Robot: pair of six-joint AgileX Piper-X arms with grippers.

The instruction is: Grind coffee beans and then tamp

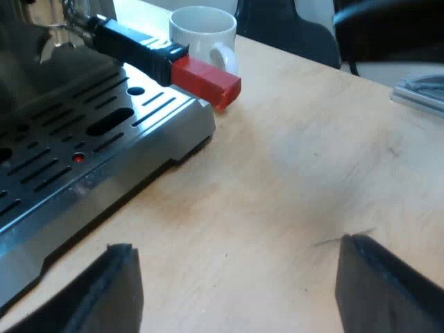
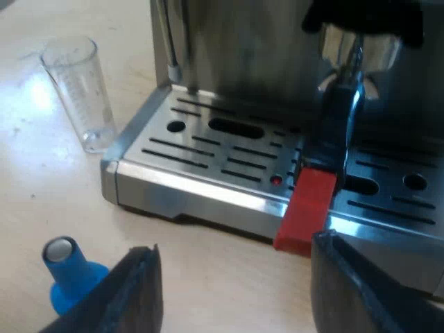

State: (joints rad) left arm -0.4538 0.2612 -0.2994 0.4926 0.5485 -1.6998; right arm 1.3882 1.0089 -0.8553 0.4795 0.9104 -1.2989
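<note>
On a pale wooden table [image 1: 298, 166], the metal holder [image 2: 326, 152] sat locked into the espresso machine [image 2: 208, 166], its red handle end jutting out near a white mug [image 1: 205, 35]. The left gripper [image 1: 236, 277] and right gripper [image 2: 236, 277] both hung spread wide and empty, the right facing that red end, with a blue tamper [image 2: 69, 277] and measuring glass [image 2: 80, 94] nearby.

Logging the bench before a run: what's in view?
Table: one, light wood.
Espresso machine: one, silver, on the table.
Holder: one, dark handle, red end, locked into machine's front.
Mug: one, white, beyond the red end.
Measuring glass: one, clear, beside the drip tray corner.
Tamper: one, blue, on the table before the machine.
Left gripper: black, open, over bare table.
Right gripper: black, open, facing the machine's front.
</note>
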